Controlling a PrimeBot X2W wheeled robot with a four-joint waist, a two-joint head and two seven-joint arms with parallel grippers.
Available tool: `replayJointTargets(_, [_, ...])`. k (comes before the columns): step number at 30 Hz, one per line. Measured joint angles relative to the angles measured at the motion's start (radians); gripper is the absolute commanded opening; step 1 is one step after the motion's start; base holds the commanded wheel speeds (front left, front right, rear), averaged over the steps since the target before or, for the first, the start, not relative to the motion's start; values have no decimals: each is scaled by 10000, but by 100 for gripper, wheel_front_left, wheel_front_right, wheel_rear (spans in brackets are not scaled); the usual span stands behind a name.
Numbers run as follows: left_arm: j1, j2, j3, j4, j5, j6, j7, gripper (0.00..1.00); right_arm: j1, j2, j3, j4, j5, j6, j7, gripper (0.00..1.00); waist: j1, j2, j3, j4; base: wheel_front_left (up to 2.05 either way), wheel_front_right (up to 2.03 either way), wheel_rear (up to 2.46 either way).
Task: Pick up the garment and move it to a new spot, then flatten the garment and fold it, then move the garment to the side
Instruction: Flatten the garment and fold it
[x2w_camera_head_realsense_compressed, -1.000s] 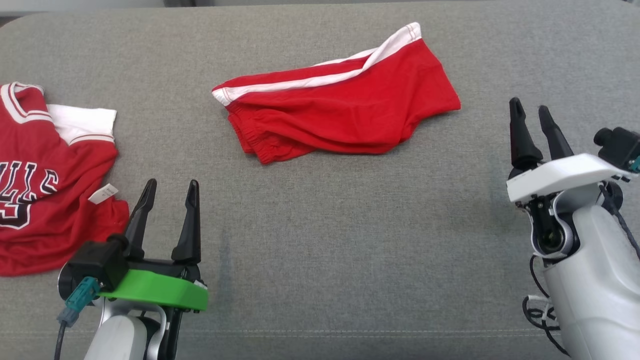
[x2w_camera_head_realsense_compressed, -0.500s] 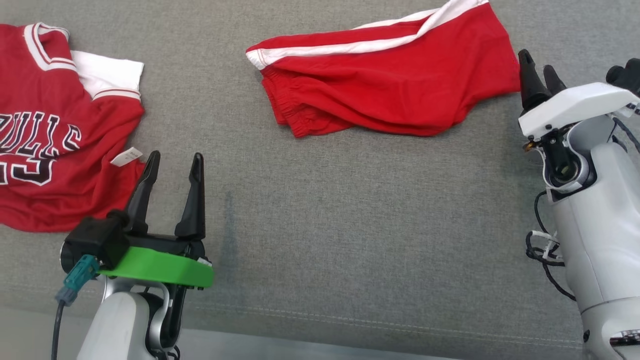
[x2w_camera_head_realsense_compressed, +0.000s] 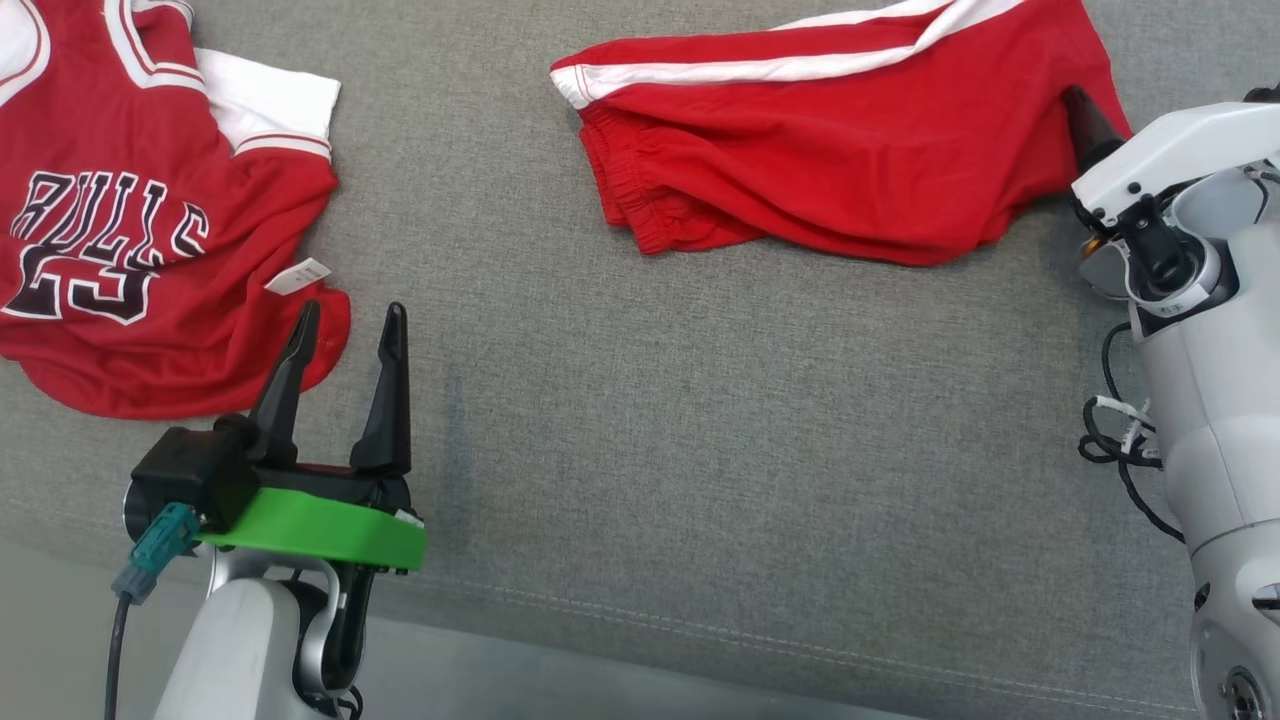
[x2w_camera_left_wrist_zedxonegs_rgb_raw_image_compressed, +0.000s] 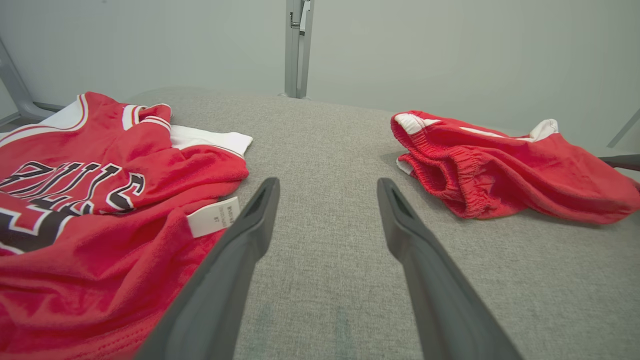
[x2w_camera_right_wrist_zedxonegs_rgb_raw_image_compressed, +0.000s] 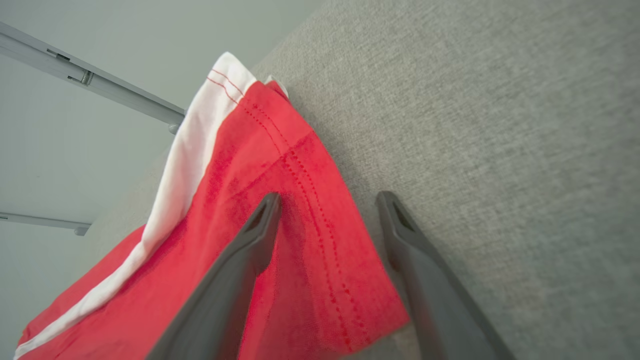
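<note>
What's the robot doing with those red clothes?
The robot's right gripper is at the corner of the red shorts with a white side stripe, open jaws straddling the hem, nothing gripped yet. Its left gripper hovers open beside a crumpled red Bulls jersey. Both garments lie on the grey fabric surface.

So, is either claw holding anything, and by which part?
Nothing is held. The left claw stands open beside the jersey; the right claw is open astride the hem of the shorts, not closed on it.
</note>
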Motion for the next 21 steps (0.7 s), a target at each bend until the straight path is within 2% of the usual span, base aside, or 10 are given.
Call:
replayJointTargets(8, [-85,-73,132,115,0,-38,0,100,-586,100,-130,514,550,38,495,100,0,0,98,143,0,0,0])
replayJointTargets(13, [-165,-128,159,155,0,-46,0,100,-812,408,-17,698,775,380,650,100,0,0,91,172,0,0,0])
replayJointTargets(14, [-174,-136,159,163,0,-48,0,100,-837,426,2,742,782,391,673,94,0,0,87,176,0,0,0])
replayJointTargets(15, [-181,-144,157,167,0,-52,0,100,-862,426,19,792,782,435,673,46,0,0,82,181,0,0,0])
replayJointTargets(16, [-186,-146,157,176,0,-59,0,100,-895,424,33,844,782,466,671,33,0,0,76,185,0,0,0])
replayJointTargets(17, [-190,-150,159,188,0,-63,0,100,-937,424,46,897,782,491,669,0,0,0,70,190,0,0,0])
replayJointTargets(21, [-193,-165,171,221,0,-105,0,100,-971,456,63,1074,773,566,468,0,0,0,44,213,0,0,0])
